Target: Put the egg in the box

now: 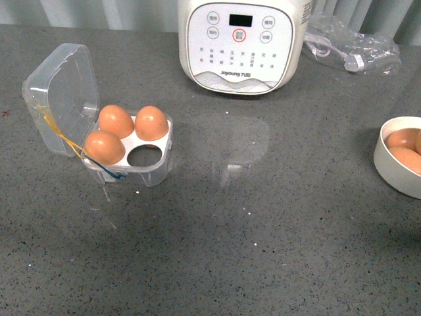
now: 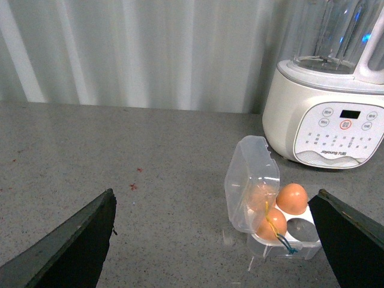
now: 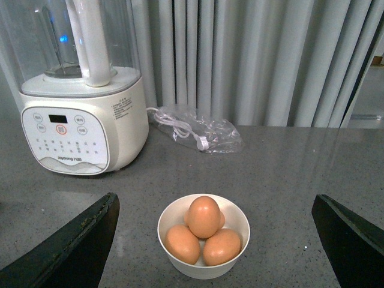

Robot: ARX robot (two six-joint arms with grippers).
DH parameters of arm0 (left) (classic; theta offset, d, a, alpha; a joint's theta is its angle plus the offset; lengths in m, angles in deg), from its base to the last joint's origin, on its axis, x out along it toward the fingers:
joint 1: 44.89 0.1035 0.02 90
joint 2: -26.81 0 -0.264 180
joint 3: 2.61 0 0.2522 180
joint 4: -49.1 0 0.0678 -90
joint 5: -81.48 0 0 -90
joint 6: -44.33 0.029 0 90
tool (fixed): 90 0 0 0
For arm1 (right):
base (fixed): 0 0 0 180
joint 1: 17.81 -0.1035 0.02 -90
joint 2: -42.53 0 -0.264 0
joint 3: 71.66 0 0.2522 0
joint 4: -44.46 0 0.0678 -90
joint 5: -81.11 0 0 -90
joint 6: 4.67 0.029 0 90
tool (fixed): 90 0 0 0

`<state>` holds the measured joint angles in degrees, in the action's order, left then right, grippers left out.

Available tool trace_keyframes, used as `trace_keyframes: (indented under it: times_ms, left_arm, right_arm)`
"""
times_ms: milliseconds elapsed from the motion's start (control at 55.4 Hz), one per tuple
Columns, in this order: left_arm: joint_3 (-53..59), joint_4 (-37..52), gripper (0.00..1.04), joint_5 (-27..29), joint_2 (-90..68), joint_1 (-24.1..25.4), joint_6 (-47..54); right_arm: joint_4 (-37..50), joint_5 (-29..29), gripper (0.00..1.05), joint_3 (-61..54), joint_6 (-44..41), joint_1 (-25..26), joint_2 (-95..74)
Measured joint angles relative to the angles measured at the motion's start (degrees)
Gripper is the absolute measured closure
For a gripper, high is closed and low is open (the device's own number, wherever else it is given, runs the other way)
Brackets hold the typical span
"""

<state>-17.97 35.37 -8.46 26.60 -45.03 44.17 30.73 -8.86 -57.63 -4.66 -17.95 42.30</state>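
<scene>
1. The egg (image 3: 204, 216), smooth, orange-brown and unmarked, lies on top of three others like it in a round white bowl (image 3: 235, 212). The bowl stands on the grey speckled surface (image 1: 263, 250), out to the right of the white Joyoung blender (image 1: 240, 43) and nearer the robot than it.
2. The small clear plastic four-cell box (image 1: 150, 174) sits to the left of the blender, also nearer the robot. Its hinged clear lid (image 1: 62, 92) is thrown back and stands up on the side away from the blender.
3. Three more orange-brown eggs (image 1: 116, 120) fill three cells of the white tray. The fourth cell (image 1: 146, 156), in the near row on the blender's side, is bare.
4. A yellow and blue string (image 1: 66, 138) trails across the box's hinge side.
5. A crumpled clear plastic bag with a white cable inside (image 1: 352, 43) lies just right of the blender, by the pale pleated curtain (image 3: 270, 60).
6. The left jaws are spread wide with nothing between them, and the box is in their camera's view.
7. The right jaws are likewise wide apart and empty, and the bowl shows between them.
</scene>
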Motion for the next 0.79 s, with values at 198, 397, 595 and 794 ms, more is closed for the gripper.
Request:
trace_keyframes:
  times_ms: [198,397,595,794]
  left_arm:
    - [0.0,0.0,0.07,0.0,0.0,0.0,0.0]
    - [0.0,0.0,0.07,0.0,0.0,0.0,0.02]
    - [0.0,0.0,0.07,0.0,0.0,0.0,0.0]
    - [0.0,0.0,0.07,0.0,0.0,0.0,0.0]
  right_arm:
    - [0.0,0.0,0.07,0.0,0.0,0.0,0.0]
    - [0.0,0.0,0.07,0.0,0.0,0.0,0.0]
    - [0.0,0.0,0.07,0.0,0.0,0.0,0.0]
    - [0.0,0.0,0.07,0.0,0.0,0.0,0.0]
